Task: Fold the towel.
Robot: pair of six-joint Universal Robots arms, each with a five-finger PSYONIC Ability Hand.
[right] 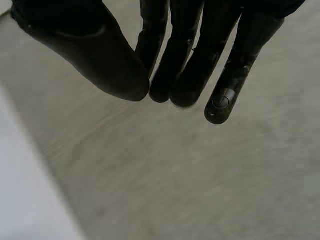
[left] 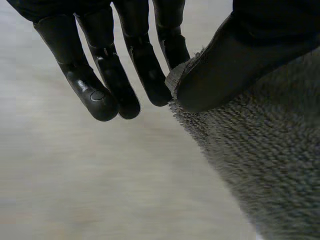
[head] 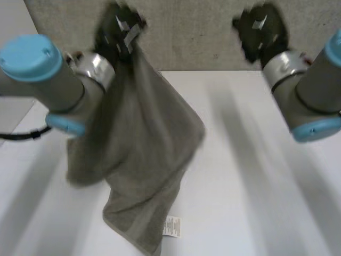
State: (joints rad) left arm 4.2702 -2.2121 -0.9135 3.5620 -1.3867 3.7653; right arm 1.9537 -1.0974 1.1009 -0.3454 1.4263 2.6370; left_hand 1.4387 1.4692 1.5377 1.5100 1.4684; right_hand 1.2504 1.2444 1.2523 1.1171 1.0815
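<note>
Your left hand [left: 235, 55] pinches a corner of the towel [head: 144, 149], which dangles over the table [head: 256, 160]; your right hand [right: 190, 60] holds nothing, its fingers nearly closed.

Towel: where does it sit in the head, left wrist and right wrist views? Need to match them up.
Head: towel hangs from the left robot hand, white tag at its lower end.
Left wrist: towel corner pinched between that hand's thumb and fingers.
Right wrist: right robot hand, fingers nearly closed, holding nothing.
Shared landmark: the left robot hand's pinch on the towel corner.
</note>
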